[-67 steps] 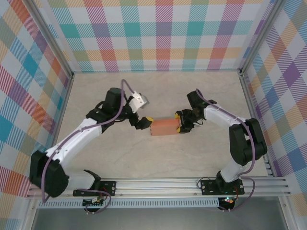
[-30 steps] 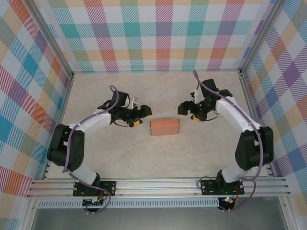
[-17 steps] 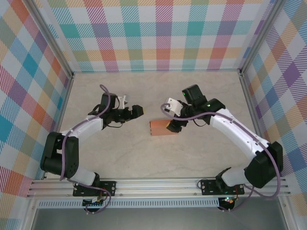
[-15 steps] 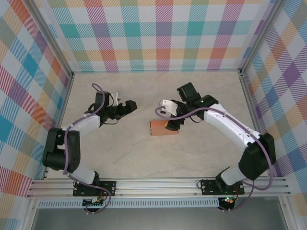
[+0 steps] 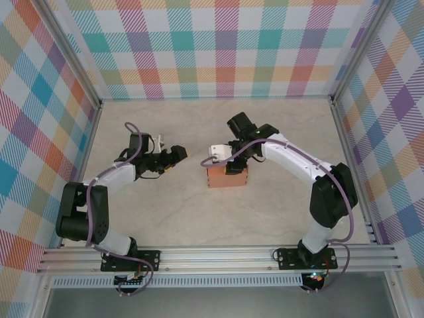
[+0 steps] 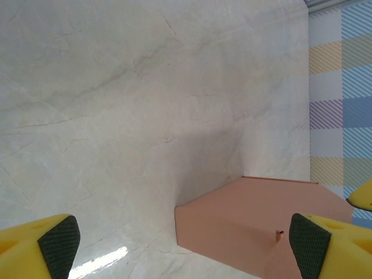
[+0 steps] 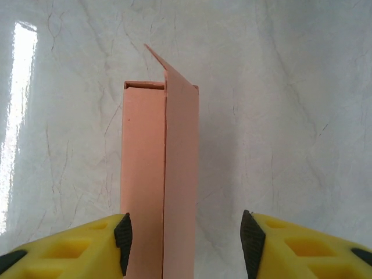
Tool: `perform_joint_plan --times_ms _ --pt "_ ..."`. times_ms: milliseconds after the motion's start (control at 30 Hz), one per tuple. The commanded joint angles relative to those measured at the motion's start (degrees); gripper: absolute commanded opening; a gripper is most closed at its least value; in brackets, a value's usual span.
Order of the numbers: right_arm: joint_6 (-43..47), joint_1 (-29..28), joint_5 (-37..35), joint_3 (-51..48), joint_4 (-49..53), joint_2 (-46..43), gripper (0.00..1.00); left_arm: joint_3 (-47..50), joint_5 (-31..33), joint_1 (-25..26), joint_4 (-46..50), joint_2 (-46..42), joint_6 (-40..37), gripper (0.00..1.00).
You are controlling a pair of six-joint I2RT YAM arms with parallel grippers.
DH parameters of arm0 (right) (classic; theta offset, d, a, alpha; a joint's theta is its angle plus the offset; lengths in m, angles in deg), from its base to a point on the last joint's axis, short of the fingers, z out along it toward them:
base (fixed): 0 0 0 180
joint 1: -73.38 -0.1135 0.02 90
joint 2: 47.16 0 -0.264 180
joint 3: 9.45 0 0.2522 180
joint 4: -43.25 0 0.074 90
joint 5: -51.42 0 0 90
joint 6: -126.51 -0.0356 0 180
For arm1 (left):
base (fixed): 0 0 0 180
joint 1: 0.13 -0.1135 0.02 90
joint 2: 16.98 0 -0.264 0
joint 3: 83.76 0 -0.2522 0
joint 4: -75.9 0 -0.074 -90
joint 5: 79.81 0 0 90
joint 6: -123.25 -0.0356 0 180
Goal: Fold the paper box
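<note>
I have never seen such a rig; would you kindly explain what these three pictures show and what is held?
Two robot arms are bolted at the near edge of a table. The overhead picture looks down on both; the other two come from a camera on each wrist, hence the yellow fingers. A salmon paper box lies on the table. The left gripper is open, off to its side. The right gripper straddles the box with a gap at one pad, so nothing is held.
</note>
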Motion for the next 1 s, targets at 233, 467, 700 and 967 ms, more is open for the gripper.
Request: perform_joint_plan --times_ms 233,467,700,967 --pt "2.1 -1.9 -3.5 3.1 3.0 4.2 0.41 2.2 -1.0 0.4 -1.6 0.8 0.4 0.9" --pt "1.9 -1.9 -4.4 3.6 4.2 4.9 0.32 3.9 0.9 6.3 -3.1 2.5 1.0 0.86" --pt "1.6 -2.0 -4.3 4.6 5.3 6.0 0.25 4.2 1.0 10.2 -4.4 4.7 1.6 0.85" --pt "1.5 -2.1 -4.4 5.6 6.3 7.1 0.22 2.4 -0.5 12.4 -4.5 5.9 1.9 0.87"
